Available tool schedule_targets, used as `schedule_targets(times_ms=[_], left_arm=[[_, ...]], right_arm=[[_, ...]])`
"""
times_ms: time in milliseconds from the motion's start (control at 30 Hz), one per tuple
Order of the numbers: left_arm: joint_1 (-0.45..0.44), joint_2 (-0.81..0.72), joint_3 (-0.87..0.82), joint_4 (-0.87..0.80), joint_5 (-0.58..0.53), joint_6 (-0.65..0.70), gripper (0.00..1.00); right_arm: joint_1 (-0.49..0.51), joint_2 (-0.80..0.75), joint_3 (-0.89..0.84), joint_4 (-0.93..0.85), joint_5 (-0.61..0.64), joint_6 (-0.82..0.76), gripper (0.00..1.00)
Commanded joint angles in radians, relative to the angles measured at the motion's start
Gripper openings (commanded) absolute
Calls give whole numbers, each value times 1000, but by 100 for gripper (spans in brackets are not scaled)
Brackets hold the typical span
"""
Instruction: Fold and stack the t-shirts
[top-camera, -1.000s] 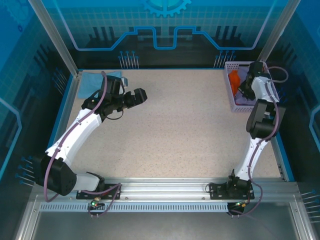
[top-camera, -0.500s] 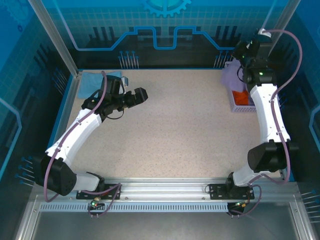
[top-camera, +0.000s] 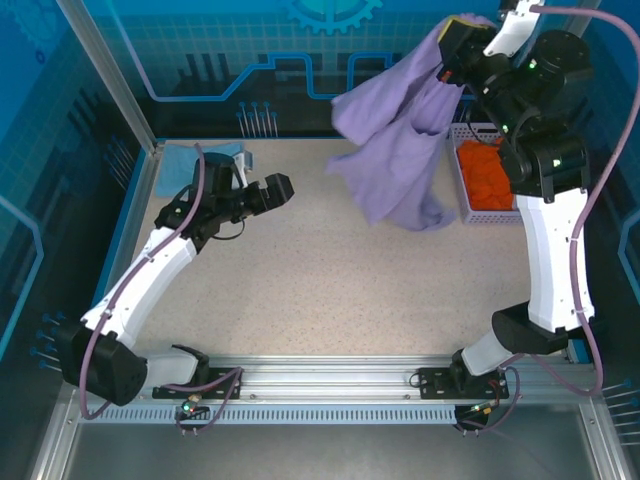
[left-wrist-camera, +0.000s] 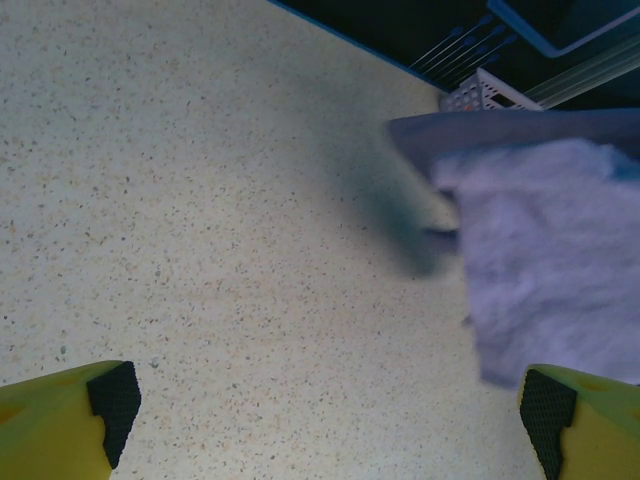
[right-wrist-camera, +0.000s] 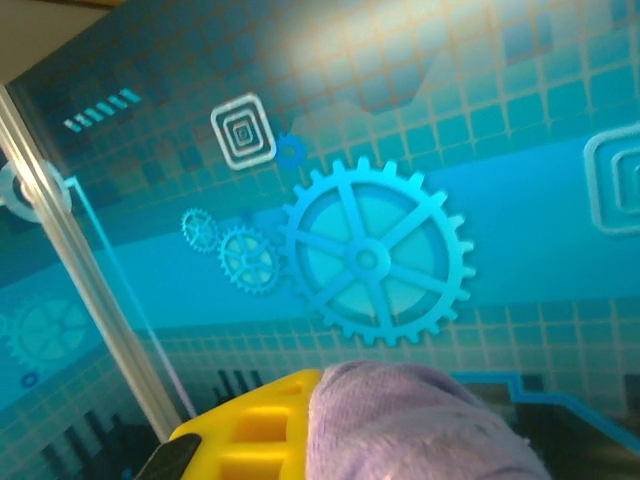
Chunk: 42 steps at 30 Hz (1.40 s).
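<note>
The purple shirt (top-camera: 395, 150) is gripped by the closed right claw (top-camera: 452, 45) and hangs below it. The left claw (top-camera: 277, 190) is spread wide, with nothing held. The shirt is best lowered slowly and laid flat, so no bunches are made.

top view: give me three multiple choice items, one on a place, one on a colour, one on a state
1. Where is the orange shirt? A) in the basket B) spread in mid-air C) folded at the near edge
2. What colour is the hanging shirt? A) green B) lavender-purple C) red
3. How are the left fingers? A) shut on cloth B) shut, empty C) open, empty
Answers: 1 A, orange cloth lies inside the lattice walls; 2 B, purple cloth dangles from the right fingers; 3 C, yellow tips stand far apart over bare table.
</note>
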Motion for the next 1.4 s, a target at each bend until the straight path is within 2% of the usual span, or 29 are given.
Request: schedule_targets(times_ms=[0,67,100,233,300,367,400,467,500,633,733,800,967,1100,1233,1367], left_arm=[[3,-42,-19,35,-9,15,99],[4,-41,-22,36,-16,16,99],[4,-35,-21,36,-12,13,99],[4,2,-19,39,24,-9,99],[4,33,-17,29,39,-19,99],[3,72,-14,20,59,-29,99],[1,100,-9,10,69,-37,99],[-7,155,0,-4,97,-59,99],[-15,184,1,-1,119,-75,99],[-86,304,30,6,188,-145,99],[-153,415,127,-60,192,-177,99],[-189,478,181,-50,183,-227,99],[-266,641,324,-70,79,-317,97],[-303,760,430,-96,21,-394,87],[-330,826,483,-127,-107,-481,82],[-371,855,526,-186,-223,-537,83]], right_arm=[[10,65,-75,-139,-56,58,0],[-3,88,-128,-196,-22,105,0],[-20,104,-159,-217,-44,123,2],[-57,209,-287,-319,-71,125,21],[-91,269,-333,-378,-83,121,46],[-149,265,-428,-383,-116,145,58],[-182,219,-514,-335,-148,160,63],[-231,104,-686,-234,-165,189,88],[-243,39,-766,-201,-147,192,96],[-261,-133,-1014,-148,-134,206,97],[-275,-193,-1176,-122,-150,234,97],[-288,-206,-1271,-78,-210,243,94],[-274,-187,-1346,-97,-289,294,87],[-251,-227,-1390,-115,-281,284,85],[-260,-289,-1468,-55,-270,299,84],[-263,-284,-1491,-24,-292,298,84]])
